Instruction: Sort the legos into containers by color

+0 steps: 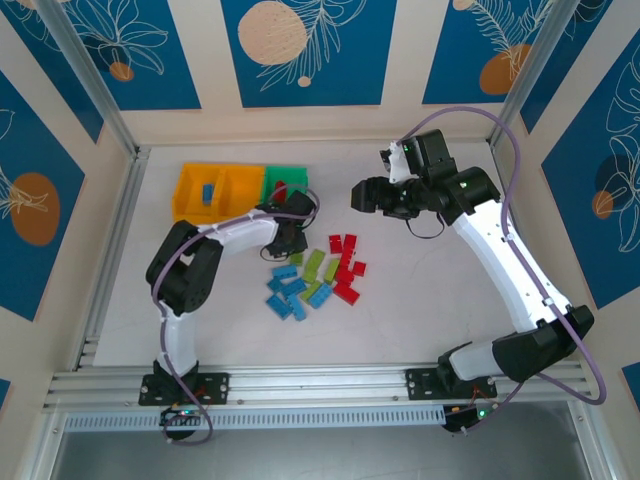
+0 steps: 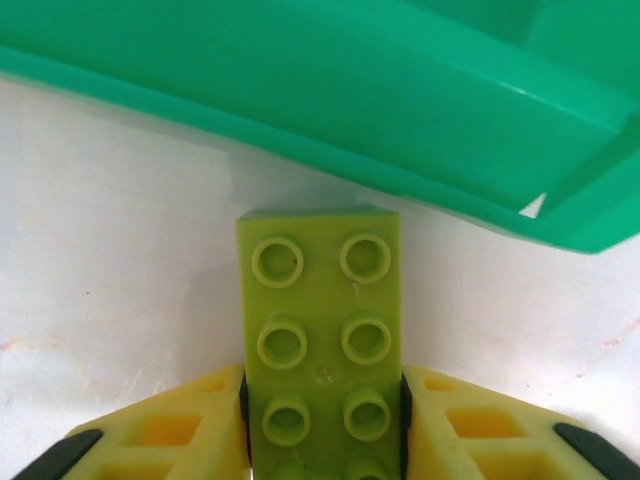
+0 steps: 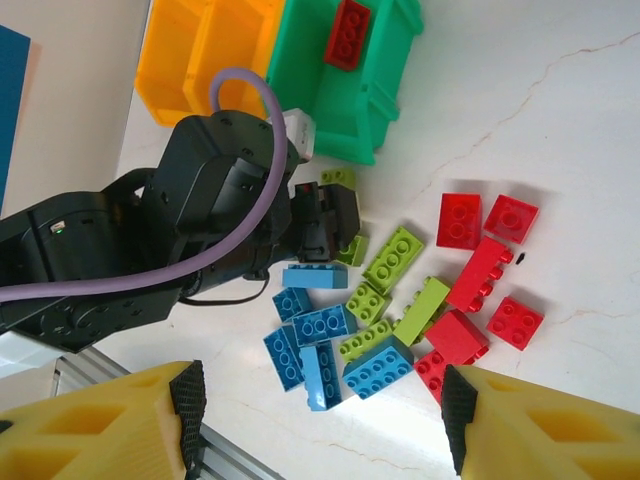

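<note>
1. legos lie in a loose heap on the white table, in front of the containers and between the two arms.
2. in the right wrist view the heap falls into rough colour groups: red bricks to the right, lime ones in the middle, blue ones at the lower left.
3. the left gripper is closed on a lime green brick. its yellow fingers press against both long sides, and the studs face the camera.
4. that brick sits just beside the outer wall of the green bin. i cannot tell whether it rests on the table or is lifted off it.
5. the green bin is the right-hand one of the row and has a red brick inside.
6. the two orange-yellow bins join it on the left. the far left one holds a blue brick.
7. the right gripper hangs high above the heap with its fingers spread wide and nothing between them.
8. from above, the right gripper is to the right of the bins, well apart from the left gripper.
</note>
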You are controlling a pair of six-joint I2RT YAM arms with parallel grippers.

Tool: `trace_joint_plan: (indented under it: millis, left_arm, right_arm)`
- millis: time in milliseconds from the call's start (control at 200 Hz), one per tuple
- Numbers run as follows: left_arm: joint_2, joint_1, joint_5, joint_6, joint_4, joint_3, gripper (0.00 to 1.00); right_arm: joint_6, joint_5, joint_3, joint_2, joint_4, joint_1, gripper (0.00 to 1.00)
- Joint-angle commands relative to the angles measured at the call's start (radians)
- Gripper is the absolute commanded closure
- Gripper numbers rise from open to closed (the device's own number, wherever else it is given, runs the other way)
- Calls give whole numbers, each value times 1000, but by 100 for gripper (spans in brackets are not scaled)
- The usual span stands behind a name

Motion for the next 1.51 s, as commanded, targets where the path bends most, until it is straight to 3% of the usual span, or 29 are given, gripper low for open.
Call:
trace_joint_plan:
  millis: [0,205,340,535,625,840,960,1060,1250,1500]
  left_arm:
    - [-118,10,17,24,-17,-63,68]
    - [-355,13,-82,101,-114,-90,68]
    - [-399,89,-128,195,-128,-41,69]
    - [-243,253,-36,359,-65,110,70]
    - [-128,301,-47,408,-82,217,69]
    - [80,382,24,422,-115,440,58]
    - [144,403,25,424,-151,527,57]
    - [151,414,40,437,-151,545,35]
    - [45,413,77,454,-126,476,36]
    - [-395,359,236,433,16,137,36]
  right_arm:
    - [23,-24,12,-8,0,4,33]
    - [54,-39,-15,-3,32,7,33]
    - [65,-48,-5,14,45,9,33]
    - [61,-43,0,22,32,13,33]
    - [63,-43,-10,19,22,14,33]
    - [71,-42,-32,4,17,17,33]
    - [73,-41,-26,1,8,17,33]
    - [74,-36,-30,-8,6,17,33]
    - [83,-32,-45,-9,13,17,33]
    - [128,9,-109,26,70,-14,33]
